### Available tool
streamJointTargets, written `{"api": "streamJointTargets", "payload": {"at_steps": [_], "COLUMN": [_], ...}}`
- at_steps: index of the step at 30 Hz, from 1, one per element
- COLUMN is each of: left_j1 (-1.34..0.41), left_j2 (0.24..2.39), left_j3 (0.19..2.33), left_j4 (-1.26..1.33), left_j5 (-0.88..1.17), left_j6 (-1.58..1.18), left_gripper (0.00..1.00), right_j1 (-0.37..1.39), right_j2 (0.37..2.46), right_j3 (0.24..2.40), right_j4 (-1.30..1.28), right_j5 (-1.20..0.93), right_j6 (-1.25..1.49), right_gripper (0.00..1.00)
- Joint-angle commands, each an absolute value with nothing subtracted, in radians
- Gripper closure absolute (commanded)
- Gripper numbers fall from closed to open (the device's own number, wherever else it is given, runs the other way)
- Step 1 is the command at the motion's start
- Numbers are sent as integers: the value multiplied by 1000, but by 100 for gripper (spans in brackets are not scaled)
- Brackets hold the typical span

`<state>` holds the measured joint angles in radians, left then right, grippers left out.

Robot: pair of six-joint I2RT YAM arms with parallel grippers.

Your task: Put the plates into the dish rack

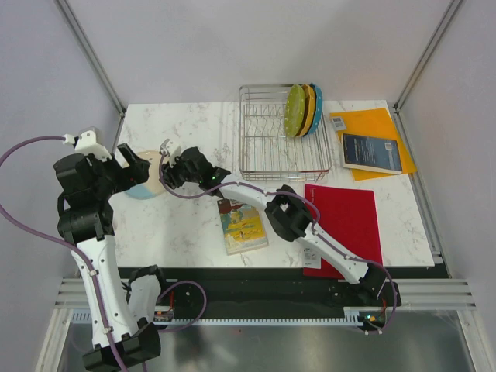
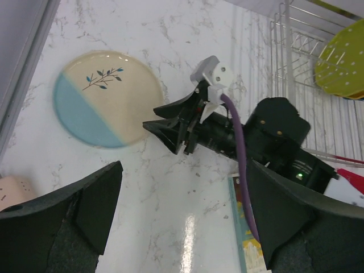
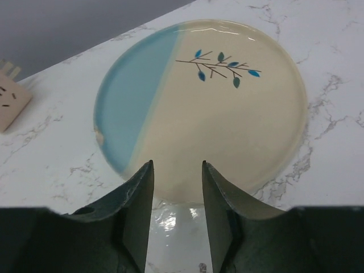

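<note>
A cream-and-pale-blue plate (image 3: 205, 108) with a leaf sprig lies flat on the marble table (image 1: 194, 128), left of the dish rack (image 1: 256, 159). My right gripper (image 3: 176, 170) reaches across to it, open part way, its tips just over the plate's near rim with nothing between them. In the left wrist view the right gripper (image 2: 149, 117) points at the plate (image 2: 108, 96) from the right. My left gripper (image 2: 182, 216) hovers wide open above the plate. Lime green, orange and teal plates (image 1: 302, 108) stand upright in the silver wire rack's far right end.
An illustrated book (image 1: 244, 225) lies under the right arm's forearm. A red folder (image 1: 345, 221) sits at the near right, and an orange envelope with a dark book (image 1: 372, 147) right of the rack. A beige block (image 3: 11, 99) lies left of the plate, near the table edge.
</note>
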<state>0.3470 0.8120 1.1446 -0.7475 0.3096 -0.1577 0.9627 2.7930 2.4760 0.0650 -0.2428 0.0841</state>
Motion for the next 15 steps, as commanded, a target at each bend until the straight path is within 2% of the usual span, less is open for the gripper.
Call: {"api": "streamJointTargets", "payload": {"at_steps": [1, 4, 10, 15], "left_j1": [351, 351, 350, 353], "left_j2": [792, 795, 811, 808], "left_j3": [1212, 1230, 1258, 1241], "left_j4": [-791, -805, -807, -805], "left_j5": [413, 429, 448, 405], "left_j6": [-230, -239, -261, -255], "left_gripper": [4, 3, 3, 3], "right_j1": [963, 977, 1008, 1005], "right_j2": [2864, 2879, 2833, 2734], "right_j3": [2559, 2571, 2539, 2392], "right_j4": [166, 132, 8, -98], "right_j5": [-121, -129, -133, -114], "right_j6": [109, 88, 17, -24], "right_gripper": [52, 49, 50, 51]}}
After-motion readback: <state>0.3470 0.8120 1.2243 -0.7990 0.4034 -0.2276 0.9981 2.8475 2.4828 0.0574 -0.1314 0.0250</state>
